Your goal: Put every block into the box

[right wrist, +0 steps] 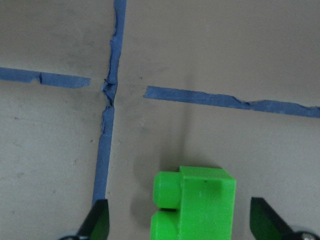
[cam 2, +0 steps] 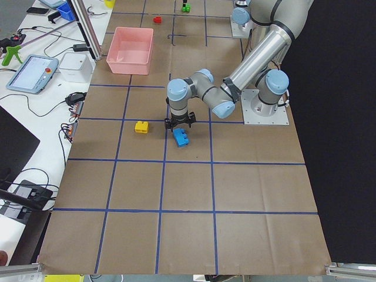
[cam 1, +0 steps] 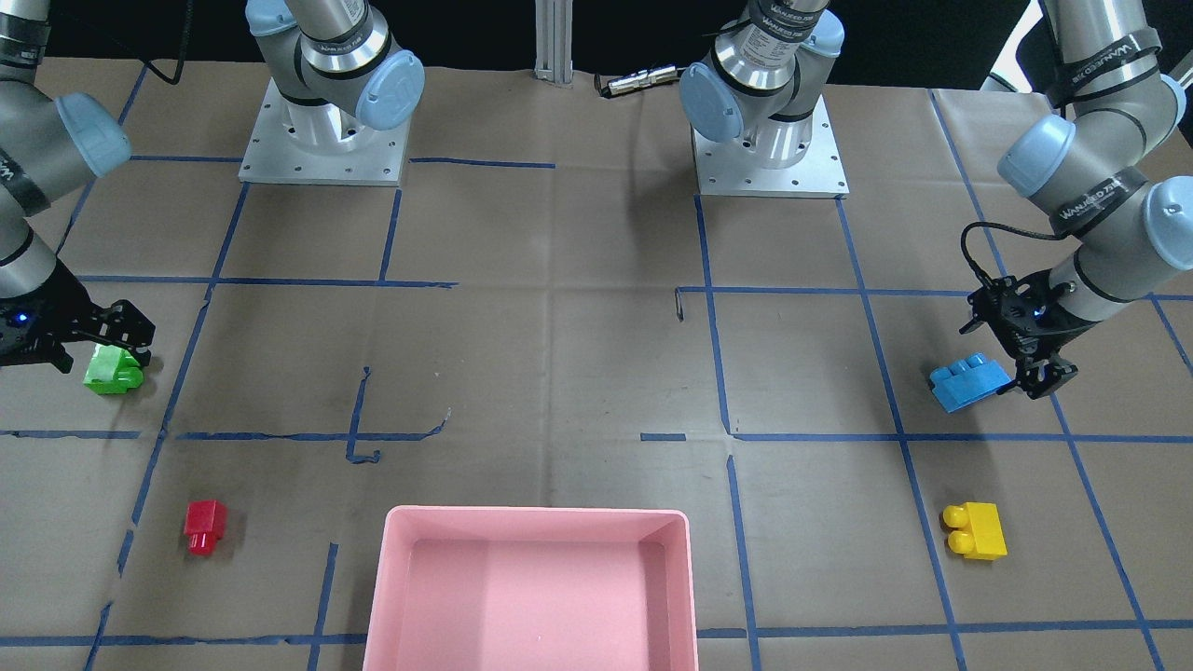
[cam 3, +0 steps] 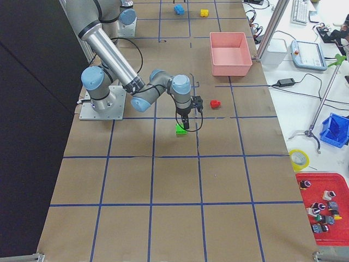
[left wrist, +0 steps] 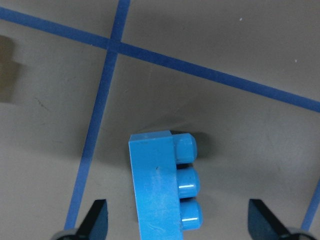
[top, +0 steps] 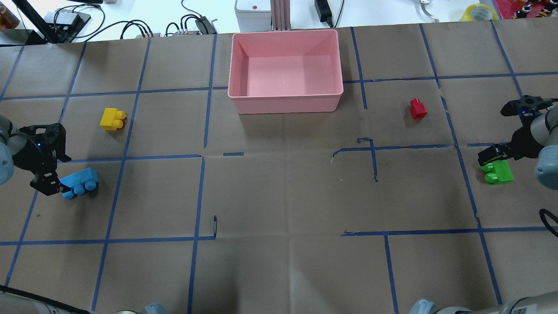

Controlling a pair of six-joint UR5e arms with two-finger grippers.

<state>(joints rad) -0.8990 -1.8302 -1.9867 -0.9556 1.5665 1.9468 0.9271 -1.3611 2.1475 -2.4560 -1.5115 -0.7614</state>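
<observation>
The pink box (top: 285, 104) stands at the far middle of the table; it also shows in the front-facing view (cam 1: 531, 518) and holds nothing. The blue block (top: 79, 182) (cam 1: 969, 382) (left wrist: 160, 190) lies below the wide-open fingers of my left gripper (top: 54, 174) (cam 1: 1011, 359) (left wrist: 180, 215), untouched. The green block (top: 499, 172) (cam 1: 112, 368) (right wrist: 200, 205) lies below the open fingers of my right gripper (top: 501, 159) (cam 1: 107, 340) (right wrist: 180, 215), untouched. The yellow block (top: 112, 119) (cam 1: 975, 529) lies left of the box. The red block (top: 417, 108) (cam 1: 203, 527) lies to its right.
Blue tape lines (top: 205, 109) grid the brown paper table top. The two arm bases (cam 1: 322, 140) (cam 1: 769, 149) stand at the robot's edge, with a metal connector (cam 1: 638, 82) between them. Cables and devices (top: 192, 24) lie beyond the table's far edge.
</observation>
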